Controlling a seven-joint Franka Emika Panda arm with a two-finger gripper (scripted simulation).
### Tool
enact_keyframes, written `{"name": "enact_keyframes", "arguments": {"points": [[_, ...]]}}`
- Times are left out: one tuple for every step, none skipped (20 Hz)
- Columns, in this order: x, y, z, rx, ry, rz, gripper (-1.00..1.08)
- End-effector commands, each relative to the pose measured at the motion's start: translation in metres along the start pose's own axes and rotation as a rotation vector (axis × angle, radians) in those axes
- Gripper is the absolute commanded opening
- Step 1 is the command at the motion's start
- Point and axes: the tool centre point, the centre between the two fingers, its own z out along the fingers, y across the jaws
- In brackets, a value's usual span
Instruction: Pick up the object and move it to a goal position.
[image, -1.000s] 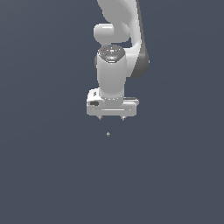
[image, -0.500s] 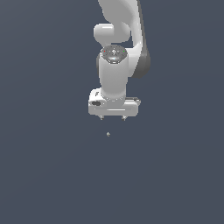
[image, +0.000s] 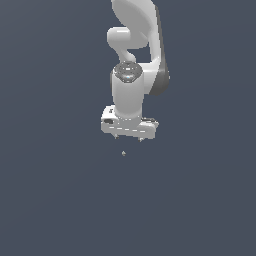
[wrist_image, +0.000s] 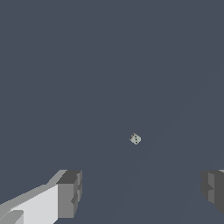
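Observation:
The object (image: 123, 153) is a tiny pale grey speck on the dark floor, just below the white gripper (image: 128, 138) in the exterior view. In the wrist view it (wrist_image: 135, 139) shows as a small pale cube with dark dots, lying ahead of the gap between the two grey fingertips (wrist_image: 70, 192). The jaws stand wide apart and hold nothing. The gripper hangs a short way above the object and does not touch it.
The white arm (image: 135, 55) rises above the gripper toward the top of the exterior view. A plain dark grey-blue surface (image: 60, 200) fills all the surroundings.
The gripper has dropped very slightly toward the object. The object has not moved.

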Motion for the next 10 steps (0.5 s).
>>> {"name": "enact_keyframes", "arguments": {"points": [[0.000, 0.001, 0.010, 0.002, -0.002, 0.055, 1.00], [0.000, 0.002, 0.014, 0.003, -0.003, 0.081, 1.00], [0.000, 0.003, 0.018, 0.004, -0.003, 0.108, 1.00], [0.000, 0.004, 0.023, 0.004, -0.004, 0.137, 1.00], [0.000, 0.005, 0.028, 0.005, -0.005, 0.167, 1.00], [0.000, 0.006, 0.033, 0.005, -0.005, 0.198, 1.00], [0.000, 0.007, 0.039, 0.005, -0.006, 0.230, 1.00], [-0.001, 0.008, 0.044, 0.005, -0.007, 0.261, 1.00], [-0.001, 0.009, 0.049, 0.005, -0.007, 0.292, 1.00], [-0.001, 0.010, 0.054, 0.004, -0.007, 0.323, 1.00]]}}
